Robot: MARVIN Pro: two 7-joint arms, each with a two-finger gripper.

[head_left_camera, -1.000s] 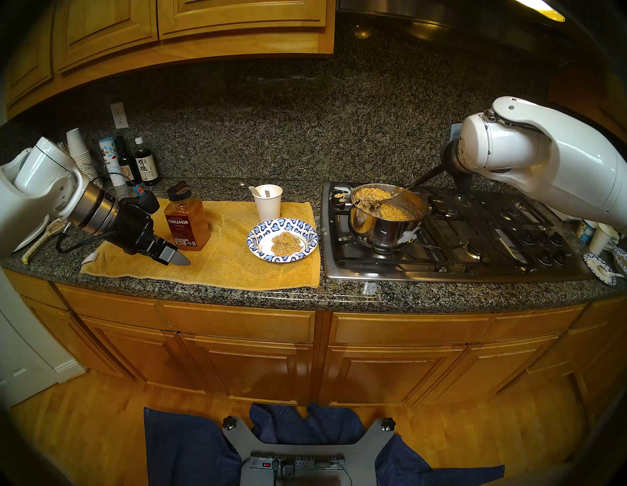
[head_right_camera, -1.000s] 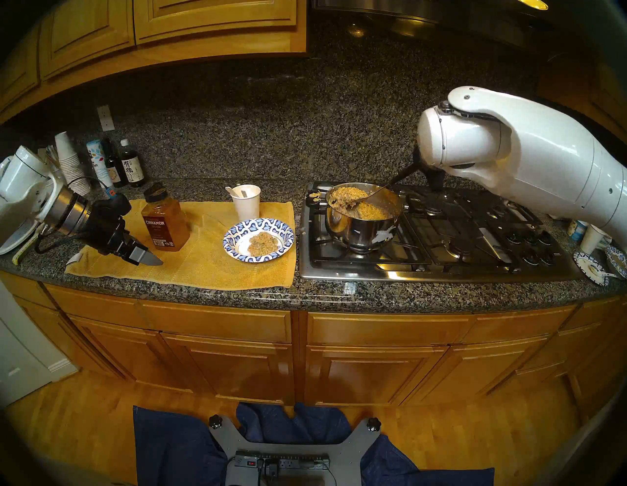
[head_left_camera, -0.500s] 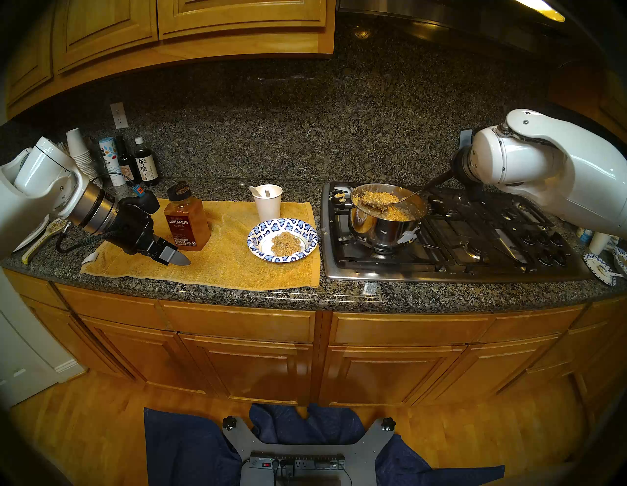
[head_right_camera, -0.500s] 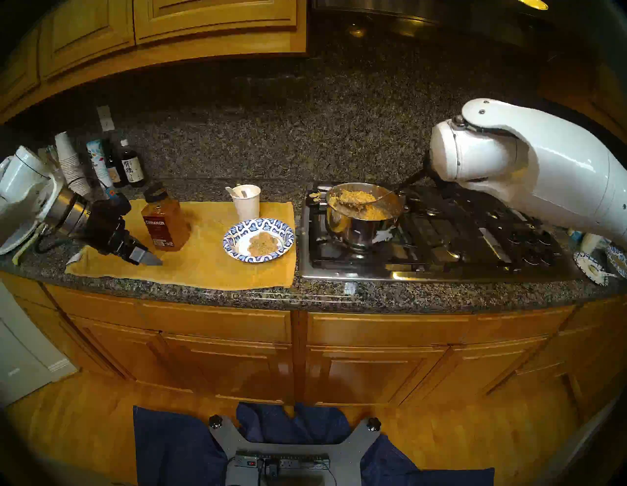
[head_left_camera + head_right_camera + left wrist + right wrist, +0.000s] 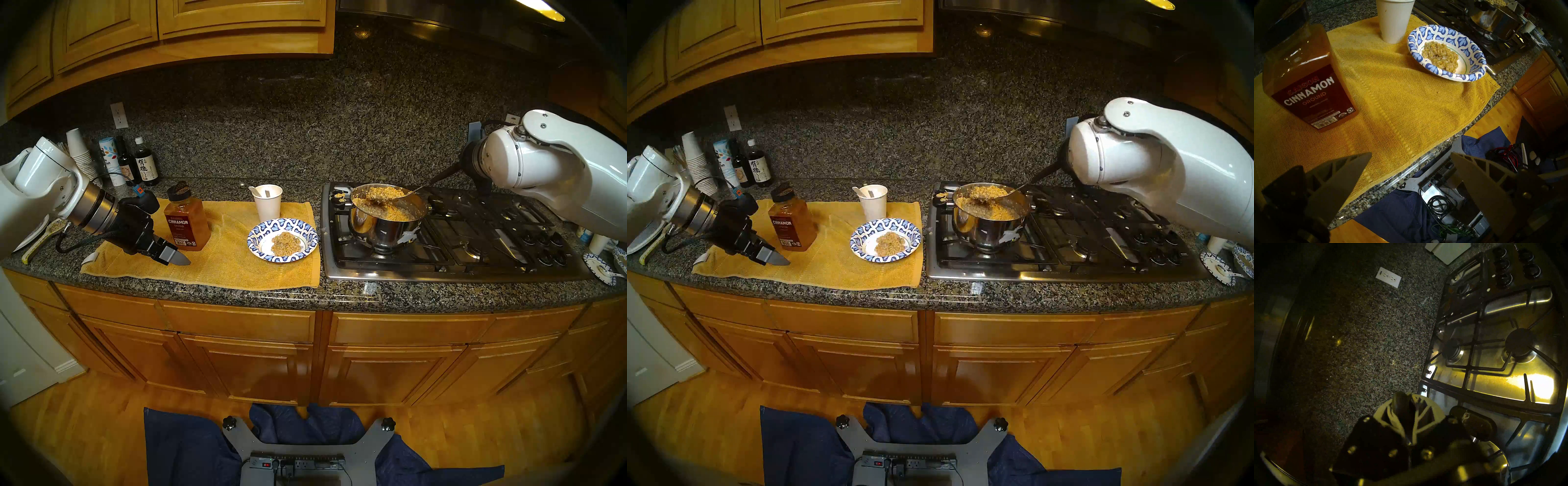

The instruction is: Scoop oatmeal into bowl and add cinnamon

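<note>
Risen since before, oatmeal (image 5: 381,193) rides left of right gripper (image 5: 1407,405).

Glossy white arm shells (image 5: 556,169) — steel wrist collar (image 5: 93,208), black cabling.

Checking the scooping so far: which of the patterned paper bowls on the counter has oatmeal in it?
The bowl on the yellow towel, beside the white cup; a mound of oatmeal sits in its centre. Those at the counter's right end aren't clearly filled.
</note>
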